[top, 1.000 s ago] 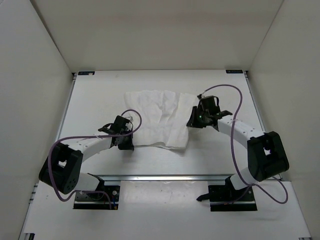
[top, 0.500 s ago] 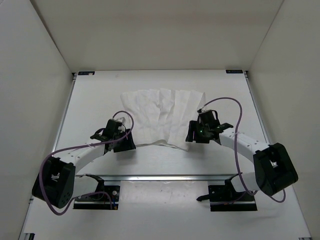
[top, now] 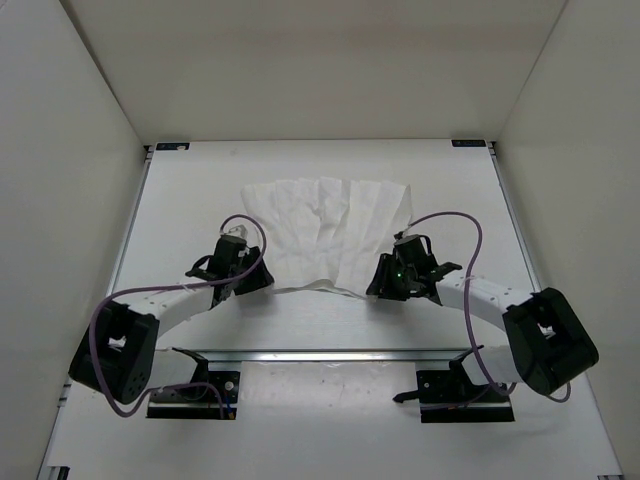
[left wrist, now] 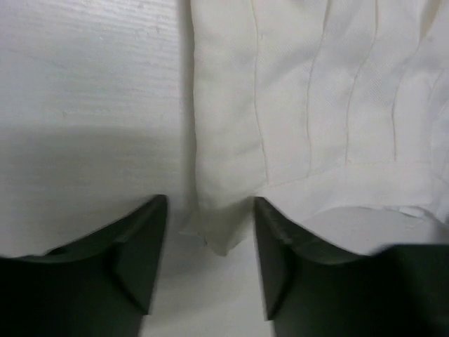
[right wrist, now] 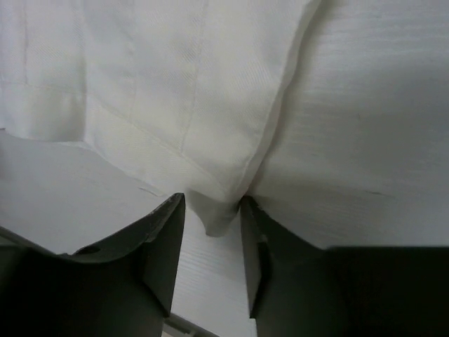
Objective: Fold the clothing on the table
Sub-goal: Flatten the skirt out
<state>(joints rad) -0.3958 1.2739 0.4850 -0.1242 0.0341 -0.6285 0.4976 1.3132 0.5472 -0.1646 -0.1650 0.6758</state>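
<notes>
The clothing (top: 330, 230) is a thin white sheet, wrinkled, with faint crease lines running from its far edge to its near edge. It lies spread on the table (top: 190, 200), in the middle of the top view, a little above centre. Its long axis runs left to right; the far edge is the wider one.

The left gripper (left wrist: 209, 203) stands spread at the cloth's lower left corner, which lies loose between its 2 fingers (left wrist: 133, 260) with bare table on its left side. The right gripper (right wrist: 212, 203) is parted more narrowly at the lower right corner. The hem tip sits in the mouth of the gap, and table shows between the fingers below it.
</notes>
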